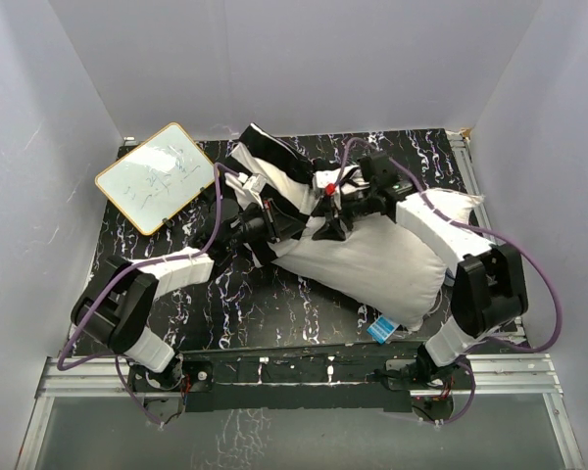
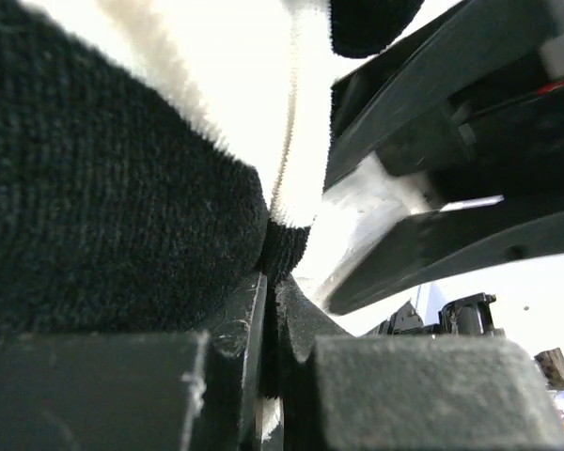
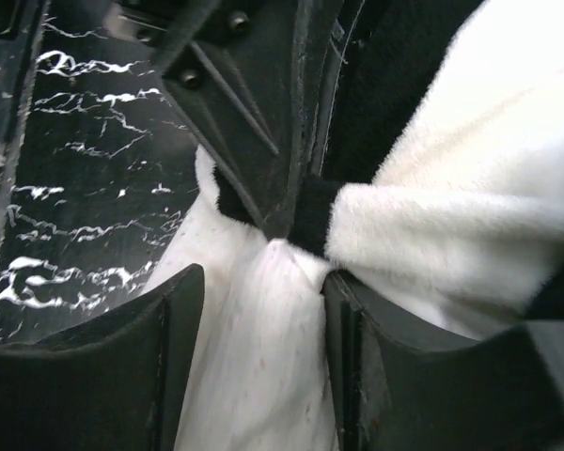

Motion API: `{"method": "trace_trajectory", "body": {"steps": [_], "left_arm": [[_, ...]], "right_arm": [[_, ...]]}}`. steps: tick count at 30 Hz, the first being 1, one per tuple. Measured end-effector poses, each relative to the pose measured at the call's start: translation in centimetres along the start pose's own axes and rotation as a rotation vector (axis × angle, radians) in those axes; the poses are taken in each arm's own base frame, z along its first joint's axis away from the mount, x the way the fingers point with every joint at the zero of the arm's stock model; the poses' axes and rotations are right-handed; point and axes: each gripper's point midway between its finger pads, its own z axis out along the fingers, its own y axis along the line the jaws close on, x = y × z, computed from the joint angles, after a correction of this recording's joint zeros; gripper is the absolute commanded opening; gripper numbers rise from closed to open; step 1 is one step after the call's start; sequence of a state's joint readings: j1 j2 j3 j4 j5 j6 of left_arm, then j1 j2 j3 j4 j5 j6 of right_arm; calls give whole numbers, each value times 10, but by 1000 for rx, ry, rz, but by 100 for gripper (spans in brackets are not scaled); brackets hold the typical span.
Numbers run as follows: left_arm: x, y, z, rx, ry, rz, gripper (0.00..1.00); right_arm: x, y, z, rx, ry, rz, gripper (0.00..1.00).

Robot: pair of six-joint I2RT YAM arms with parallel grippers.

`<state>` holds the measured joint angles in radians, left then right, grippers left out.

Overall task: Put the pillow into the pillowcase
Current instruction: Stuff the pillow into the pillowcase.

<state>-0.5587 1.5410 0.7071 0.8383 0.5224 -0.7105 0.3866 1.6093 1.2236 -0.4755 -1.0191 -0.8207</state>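
Note:
The plump white pillow (image 1: 372, 264) lies across the middle and right of the table. Its far left end goes into the black-and-white striped pillowcase (image 1: 274, 171). My left gripper (image 1: 274, 227) is at the case's mouth. In the left wrist view the left gripper (image 2: 268, 282) is shut on a black hem of the pillowcase (image 2: 103, 188). My right gripper (image 1: 330, 227) is just right of it. In the right wrist view the right gripper (image 3: 263, 272) stands open astride a bunched fold of the pillow (image 3: 254, 357), with the furry pillowcase (image 3: 451, 207) against its right finger.
A small whiteboard (image 1: 157, 178) lies tilted at the far left of the black marbled table (image 1: 274, 304). A small blue object (image 1: 380, 330) sticks out under the pillow's near corner. White walls close in the left, back and right.

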Motion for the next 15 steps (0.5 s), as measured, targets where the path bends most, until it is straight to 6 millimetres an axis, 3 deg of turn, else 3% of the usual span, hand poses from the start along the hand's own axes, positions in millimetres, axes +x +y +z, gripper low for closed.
{"method": "trace_trajectory", "body": {"steps": [4, 8, 12, 14, 15], "left_arm": [[-2, -4, -1, 2, -1, 25, 0], [-5, -7, -3, -7, 2, 43, 0], [-12, -13, -5, -11, 1, 61, 0], [-20, -19, -5, -7, -4, 76, 0], [-24, -23, -5, -3, -7, 82, 0]], "right_arm": [[-23, -1, -40, 25, 7, -24, 79], [-49, -20, -95, 197, 31, -84, 94], [-46, -37, -113, 321, 107, -109, 92], [-26, -46, -110, 343, 151, -76, 81], [-15, -48, -106, 344, 168, -53, 68]]}}
